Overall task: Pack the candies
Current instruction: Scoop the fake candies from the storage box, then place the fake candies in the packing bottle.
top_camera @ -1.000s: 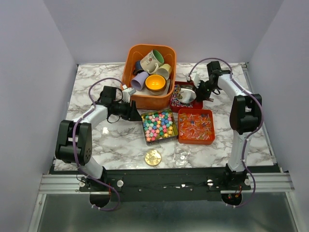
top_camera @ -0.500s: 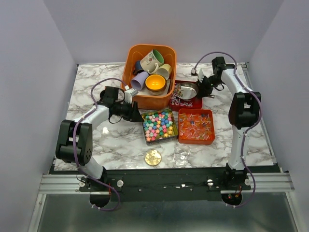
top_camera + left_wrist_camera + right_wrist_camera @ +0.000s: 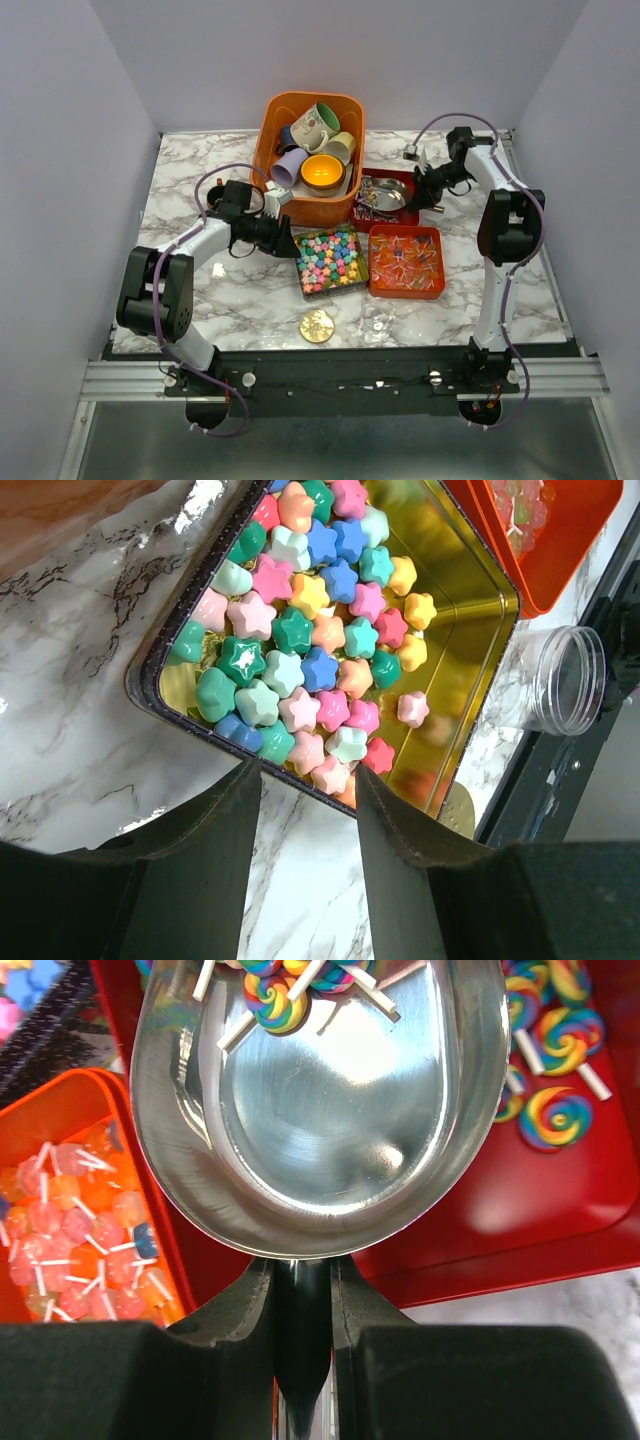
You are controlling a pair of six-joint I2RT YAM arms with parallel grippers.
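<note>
Star-shaped multicolour candies [image 3: 310, 650] fill a gold tin [image 3: 330, 259]; my left gripper [image 3: 308, 815] stands open over the marble at the tin's left edge [image 3: 150, 680], with nothing between its fingers. In the top view the left gripper [image 3: 283, 240] sits just left of the tin. Orange-red candies on pale sticks [image 3: 405, 258] lie in an orange tray. My right gripper [image 3: 303, 1295] is shut on the handle of a metal scoop [image 3: 320, 1110]. The scoop hangs over a red tray [image 3: 400, 214] of rainbow swirl lollipops [image 3: 555, 1115], a few at its front lip.
An orange bin [image 3: 310, 210] of ceramic mugs stands at the back centre, close behind the left gripper. A gold round lid [image 3: 317, 325] and a clear open jar [image 3: 378, 321] lie near the front edge. The jar [image 3: 565, 680] also shows beyond the tin.
My left gripper has stayed at the tin's edge. My right wrist has turned, with the scoop still over the red tray.
</note>
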